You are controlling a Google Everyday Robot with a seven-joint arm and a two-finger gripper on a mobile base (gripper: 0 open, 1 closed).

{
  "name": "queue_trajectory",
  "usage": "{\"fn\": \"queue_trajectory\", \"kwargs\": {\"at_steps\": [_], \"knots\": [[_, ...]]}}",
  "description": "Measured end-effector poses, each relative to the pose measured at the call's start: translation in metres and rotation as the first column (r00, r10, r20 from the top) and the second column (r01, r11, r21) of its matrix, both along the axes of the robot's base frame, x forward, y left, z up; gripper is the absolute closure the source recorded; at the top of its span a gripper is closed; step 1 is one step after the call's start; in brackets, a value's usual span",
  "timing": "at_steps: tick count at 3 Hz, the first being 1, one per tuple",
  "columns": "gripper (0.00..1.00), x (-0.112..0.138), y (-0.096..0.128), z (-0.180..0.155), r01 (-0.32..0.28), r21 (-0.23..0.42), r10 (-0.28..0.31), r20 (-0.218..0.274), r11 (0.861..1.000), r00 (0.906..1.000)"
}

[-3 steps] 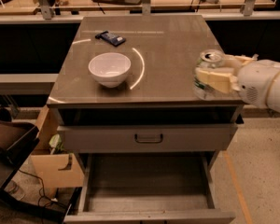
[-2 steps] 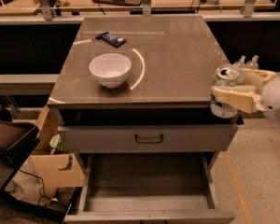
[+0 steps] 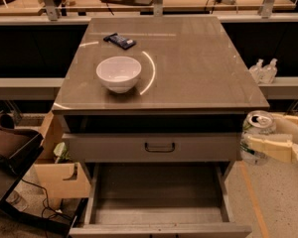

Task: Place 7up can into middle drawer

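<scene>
Grey tabletop, hand with can beside

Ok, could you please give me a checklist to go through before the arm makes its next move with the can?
1. Grasp: ok. The gripper has its fingers closed on the 7up can, which stands upright.
2. Middle drawer open: ok, it is pulled out.
3. Drawer floor free: ok, nothing shows on the part in view.
4. Can above the drawer: not ok. It hangs to the right, outside the drawer's right wall.
5. Gap between can and cabinet's right front corner: cannot tell, they look very close.
6. White bowl and snack bar out of the way: ok, both sit up on the tabletop.
</scene>
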State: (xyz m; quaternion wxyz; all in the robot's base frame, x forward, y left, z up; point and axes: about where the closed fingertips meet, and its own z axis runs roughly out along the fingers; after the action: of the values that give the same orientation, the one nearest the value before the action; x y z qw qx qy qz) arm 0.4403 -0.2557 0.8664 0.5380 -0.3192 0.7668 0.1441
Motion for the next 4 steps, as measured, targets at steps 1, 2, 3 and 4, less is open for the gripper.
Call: {"fn": "queue_trajectory", "kwargs": {"at_steps": [1, 2, 3, 4], "knots": [[1.0, -0.017, -0.004, -0.048, -0.043, 0.035, 0.046, -0.089, 0.998, 0.9949], [1.0, -0.016, -0.002, -0.049, -0.049, 0.035, 0.052, -0.087, 0.998, 0.9949], [1.0, -0.014, 0.023, -0.077, -0.104, 0.028, 0.106, -0.068, 0.994, 0.992], [1.0, -0.017, 0.068, -0.14, -0.218, 0.029, 0.218, -0.018, 0.976, 0.9757]]}}
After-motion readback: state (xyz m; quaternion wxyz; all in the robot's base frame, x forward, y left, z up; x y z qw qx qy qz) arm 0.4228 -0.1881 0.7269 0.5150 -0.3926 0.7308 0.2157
